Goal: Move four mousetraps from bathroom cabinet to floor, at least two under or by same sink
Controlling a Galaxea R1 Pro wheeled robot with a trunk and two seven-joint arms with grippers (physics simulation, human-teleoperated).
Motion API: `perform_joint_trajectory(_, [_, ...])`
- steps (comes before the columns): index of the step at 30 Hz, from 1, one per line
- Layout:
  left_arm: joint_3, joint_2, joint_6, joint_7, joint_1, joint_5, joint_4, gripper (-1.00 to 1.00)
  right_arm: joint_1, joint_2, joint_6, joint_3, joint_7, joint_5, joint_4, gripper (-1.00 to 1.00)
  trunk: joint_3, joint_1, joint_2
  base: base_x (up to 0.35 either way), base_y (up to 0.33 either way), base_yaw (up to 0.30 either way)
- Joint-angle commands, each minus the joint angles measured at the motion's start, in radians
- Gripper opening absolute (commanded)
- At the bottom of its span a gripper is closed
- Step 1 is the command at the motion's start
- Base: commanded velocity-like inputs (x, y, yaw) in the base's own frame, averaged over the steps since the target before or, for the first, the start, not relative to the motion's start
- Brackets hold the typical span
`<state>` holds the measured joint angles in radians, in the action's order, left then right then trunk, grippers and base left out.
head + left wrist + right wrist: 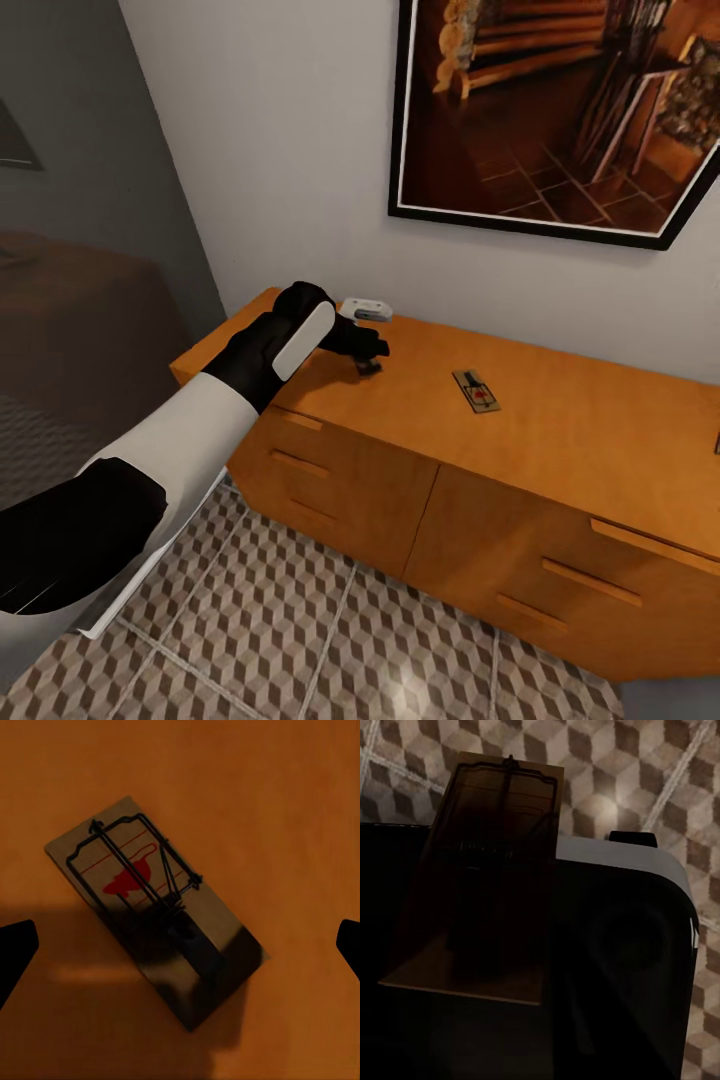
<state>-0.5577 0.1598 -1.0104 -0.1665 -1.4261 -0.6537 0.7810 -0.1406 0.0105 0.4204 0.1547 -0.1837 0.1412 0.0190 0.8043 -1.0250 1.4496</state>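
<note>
Hovering over one mousetrap on the cabinet tabletop.
Your left fingers stand spread, trap centred between them, long axis diagonal to their line; right fingers grasping another mousetrap.

Orange-brown cabinet top carries the things. One mousetrap lies flat approx. mid-top, nearer the back edge than the front. A second mousetrap lies flat on the same wood; probably near the left end, under the arm, though the head view hides it.
</note>
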Motion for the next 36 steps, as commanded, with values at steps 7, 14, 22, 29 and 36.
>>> perform_joint_trajectory(7, [-0.002,-0.001,-0.002,-0.010,-0.001,-0.011,0.001,1.00,0.000,-0.002,0.003,0.008,-0.006,0.014,-0.001,-1.00,0.001,0.000,0.000,-0.001,0.000,0.000])
perform_joint_trajectory(14, [-0.002,0.000,-0.002,-0.010,-0.001,-0.011,0.002,1.00,0.000,-0.003,0.003,0.008,-0.006,0.014,-0.001,-1.00,0.001,0.000,0.000,0.060,0.000,0.000])
perform_joint_trajectory(22, [-0.001,-0.001,-0.002,-0.010,-0.001,-0.011,0.001,1.00,0.000,-0.003,0.003,0.008,-0.006,0.014,-0.001,-1.00,0.001,0.000,0.000,0.012,0.000,0.000])
perform_joint_trajectory(29, [-0.002,-0.001,-0.002,-0.010,-0.001,-0.012,0.001,1.00,0.000,-0.003,0.003,0.008,-0.006,0.014,-0.001,-1.00,0.001,0.000,0.000,0.001,0.000,0.000])
perform_joint_trajectory(36, [-0.002,-0.001,-0.002,-0.010,-0.001,-0.011,0.001,1.00,0.000,-0.004,0.003,0.008,-0.006,0.014,-0.001,-1.00,0.005,0.000,0.000,0.000,0.000,0.000])
